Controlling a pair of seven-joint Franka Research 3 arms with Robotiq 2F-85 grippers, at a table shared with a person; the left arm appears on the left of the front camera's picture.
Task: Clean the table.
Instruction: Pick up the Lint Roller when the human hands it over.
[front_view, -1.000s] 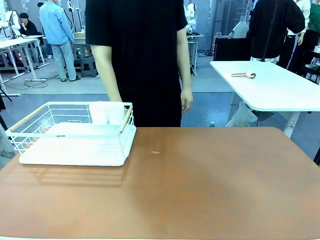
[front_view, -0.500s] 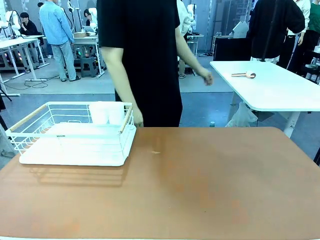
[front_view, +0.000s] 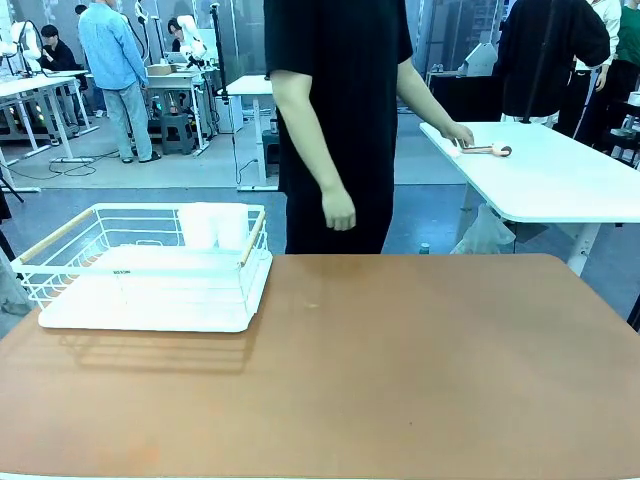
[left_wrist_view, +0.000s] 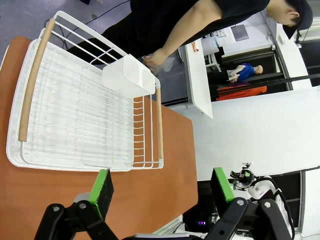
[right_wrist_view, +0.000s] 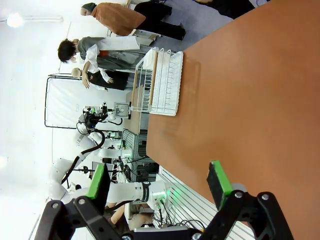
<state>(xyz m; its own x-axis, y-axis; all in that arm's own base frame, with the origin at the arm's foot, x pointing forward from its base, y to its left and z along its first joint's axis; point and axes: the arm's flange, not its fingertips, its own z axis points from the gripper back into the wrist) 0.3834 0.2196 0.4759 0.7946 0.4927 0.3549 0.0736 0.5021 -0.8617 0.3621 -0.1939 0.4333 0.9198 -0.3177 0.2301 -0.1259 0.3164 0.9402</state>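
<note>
While the left gripper (left_wrist_view: 162, 184) and right gripper (right_wrist_view: 157, 176) stand apart, the table (front_view: 400, 350) lies ahead of both.

Bright cool light, soft rack (front_view: 150, 295) shadow on table (front_view: 400, 380), wrist views warped, whites glaring

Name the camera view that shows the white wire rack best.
The left wrist view: the rack lies close, from above, wires, wooden handles and cup holder plain. The front view shows the rack whole but low-angled; the right wrist view, small and far.
</note>
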